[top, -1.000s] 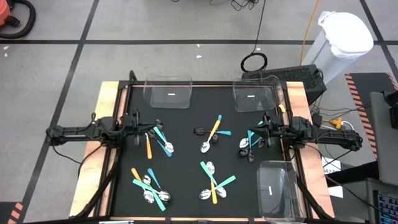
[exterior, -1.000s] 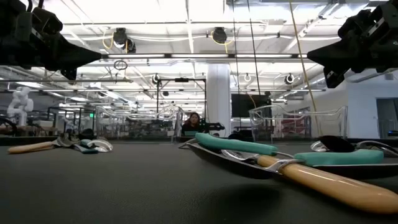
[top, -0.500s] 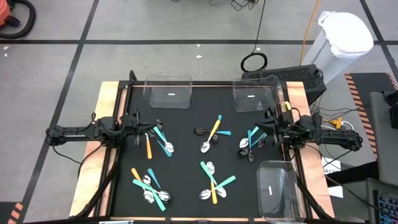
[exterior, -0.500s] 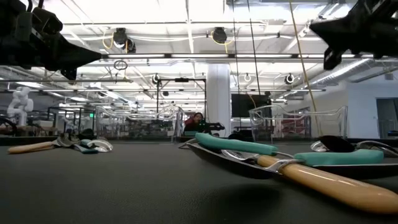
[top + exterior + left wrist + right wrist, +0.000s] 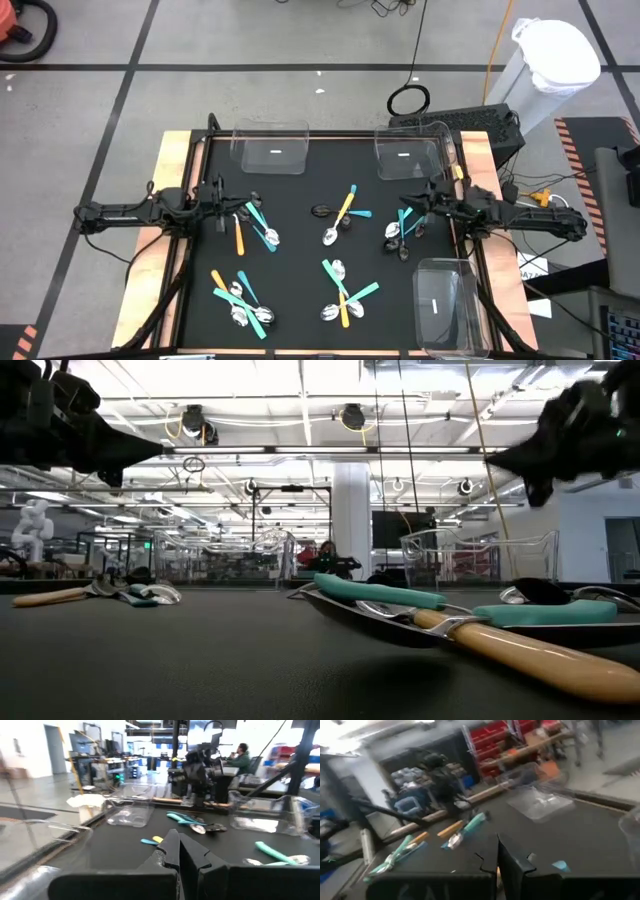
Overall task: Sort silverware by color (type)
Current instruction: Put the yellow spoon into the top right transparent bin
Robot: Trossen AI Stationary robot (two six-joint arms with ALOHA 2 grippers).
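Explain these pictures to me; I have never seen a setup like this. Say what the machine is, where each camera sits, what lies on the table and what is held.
It is a robot with two dark arms at a black table. One camera looks straight down, one sits at table height, and one rides on each wrist. The left gripper hovers by the table's left side, the right gripper by its right side; both are shut and hold nothing. Scattered in small heaps lies the silverware: spoons with silver heads and teal or orange handles. Three clear bins stand at the edges: two at the far side and one at the near right. In the low view a person sits far off in the room.
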